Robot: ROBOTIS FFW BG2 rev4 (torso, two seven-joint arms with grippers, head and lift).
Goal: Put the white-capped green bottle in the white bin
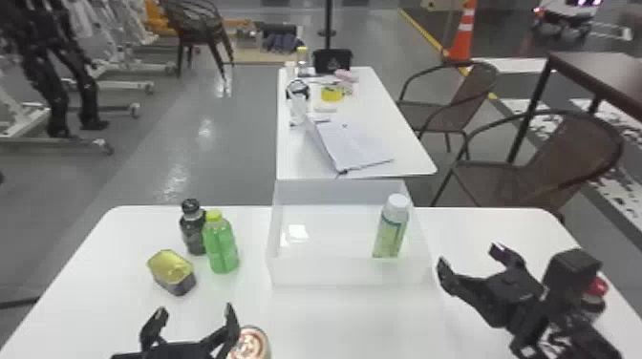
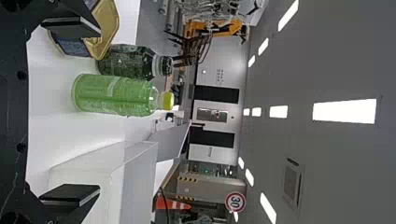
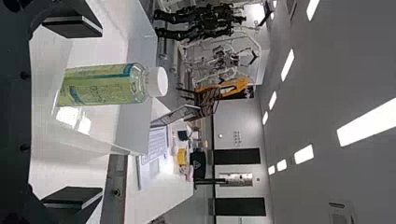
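Observation:
The white-capped green bottle point(image 1: 391, 227) stands upright inside the white bin point(image 1: 351, 273), in its right part. My right gripper point(image 1: 470, 258) is open just right of the bin, apart from the bottle. In the right wrist view the bottle point(image 3: 109, 85) stands beyond the open right gripper point(image 3: 72, 114), whose two fingers are spread wide with nothing held. My left gripper point(image 1: 193, 317) is parked open near the table's front edge. The left wrist view has the left gripper point(image 2: 70, 112) with its fingers apart and the bin point(image 2: 116, 182) farther off.
Left of the bin stand a yellow-capped green bottle point(image 1: 220, 246), a dark bottle point(image 1: 192, 231) and a yellow-topped can point(image 1: 172, 272). A round-topped can point(image 1: 251, 343) is beside the left gripper. A red-topped item point(image 1: 596, 289) sits behind the right arm.

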